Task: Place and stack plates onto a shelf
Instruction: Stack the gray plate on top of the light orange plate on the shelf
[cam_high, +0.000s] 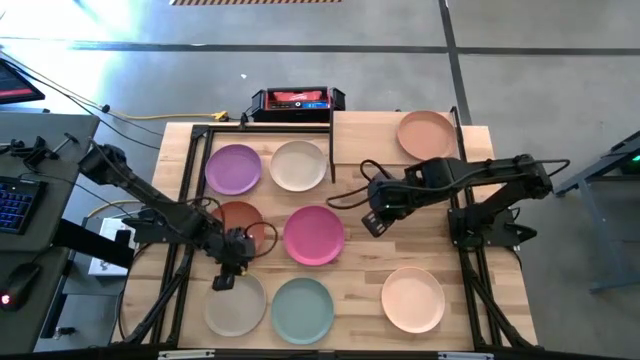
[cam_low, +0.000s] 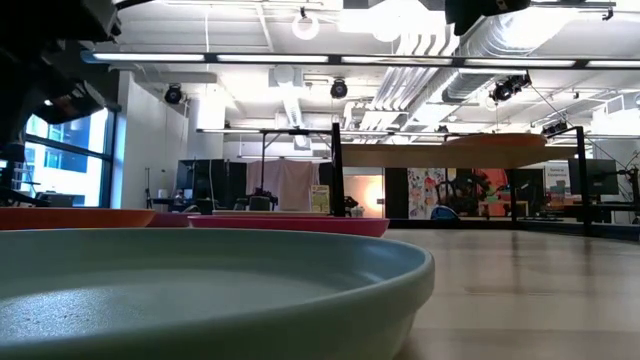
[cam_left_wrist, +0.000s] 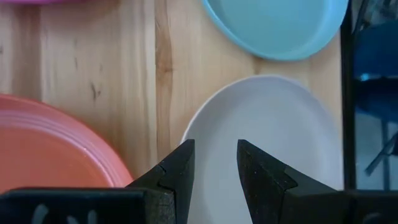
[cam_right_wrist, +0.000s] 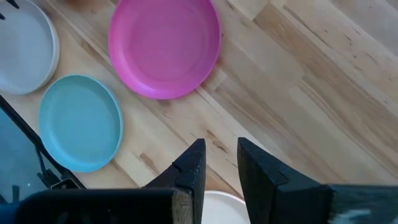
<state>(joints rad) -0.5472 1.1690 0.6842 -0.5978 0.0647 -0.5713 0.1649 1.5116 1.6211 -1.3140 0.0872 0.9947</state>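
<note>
One plate rests on the shelf; seven more wait on the table, and both grippers are empty.

Nearest the front edge lie the grey-beige plate (cam_high: 236, 304), the pale teal plate (cam_high: 302, 309) and the peach plate (cam_high: 412, 298). The left gripper (cam_high: 224, 281) hangs just over the grey-beige plate's rim, jaws slightly spread and holding nothing. In the middle row sit the orange plate (cam_high: 240, 219), partly under the left arm, and the pink plate (cam_high: 313, 235). The right gripper (cam_high: 372, 224) hovers over bare wood beside the pink plate, jaws narrowly parted and empty. Farther back lie the purple plate (cam_high: 233, 168) and cream-white plate (cam_high: 298, 164). At the far right, the shelf (cam_high: 360, 136) carries only the tan-brown plate (cam_high: 425, 134), so the stacking appears barely begun.
</note>
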